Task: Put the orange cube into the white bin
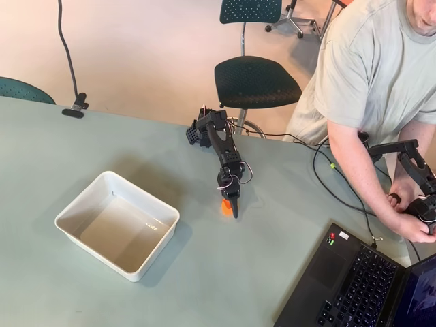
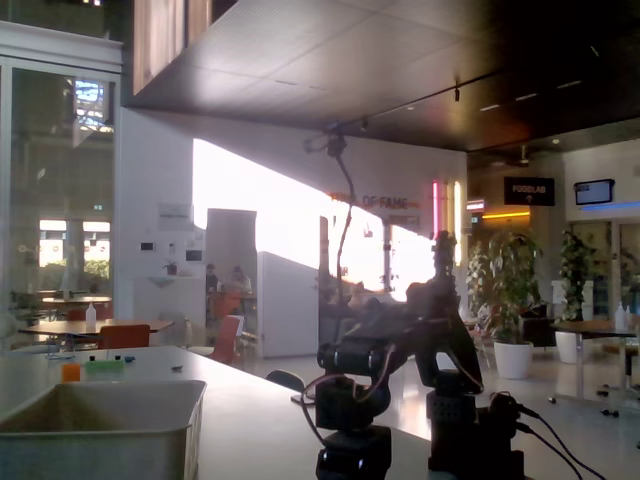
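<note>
Black jointed gripper (image 1: pixel 231 204) rests on the matte grey-green worktop (image 1: pixel 82 150); its open fingers are at the tiny orange plastic cube (image 1: pixel 225 207), at three o'clock from the glossy, round-cornered white plastic bin (image 1: pixel 68 212).

In the overhead view, bare table (image 1: pixel 204 272) lay between the gripper (image 1: pixel 231 208) and the white bin (image 1: pixel 117 223). The bin's rim stood at the end of that path. A laptop (image 1: pixel 361 279) and cables (image 1: pixel 327 180) crowded the right side.

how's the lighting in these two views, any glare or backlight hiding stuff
Overhead view: even, soft light; the white bin and gripper cast mild shadows, and the orange cube reads clearly. Fixed view: strong backlight from bright windows leaves the arm a dark silhouette.
</note>
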You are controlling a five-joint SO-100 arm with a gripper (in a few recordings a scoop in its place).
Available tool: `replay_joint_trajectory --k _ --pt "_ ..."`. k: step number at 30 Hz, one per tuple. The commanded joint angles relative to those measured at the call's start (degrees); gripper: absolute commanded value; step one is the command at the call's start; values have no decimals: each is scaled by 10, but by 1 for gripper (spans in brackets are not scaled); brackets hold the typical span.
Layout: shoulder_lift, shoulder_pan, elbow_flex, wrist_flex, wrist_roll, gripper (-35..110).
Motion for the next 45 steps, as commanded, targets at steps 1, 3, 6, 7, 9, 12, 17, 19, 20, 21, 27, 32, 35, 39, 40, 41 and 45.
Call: replay_joint_trajectory --k 1,3,6,7,9,12,17,19,20,21,27,32,35,39,40,41,45 --pt "5 0 -21 0 -4 72" --pt "5 2 -20 3 -4 70" --pt "5 -1 -21 4 -4 61" --pt "5 -1 -21 2 -4 57" --pt "5 -1 -21 -2 -4 50" --pt "5 -2 -21 -4 -4 43" --pt "5 0 -21 -2 -4 38" --pt "5 -1 -21 -1 -4 37" --pt "5 -1 -21 -1 -4 37" --pt "5 -1 -21 -1 -4 37" --pt "5 0 -21 3 -1 37" --pt "5 3 -18 3 1 36" --pt "6 4 -18 3 1 35" --pt "6 4 -18 3 0 34" --pt "6 4 -18 3 -1 34" --pt "6 3 -18 3 -2 34" --pt "6 3 -17 4 -3 34"
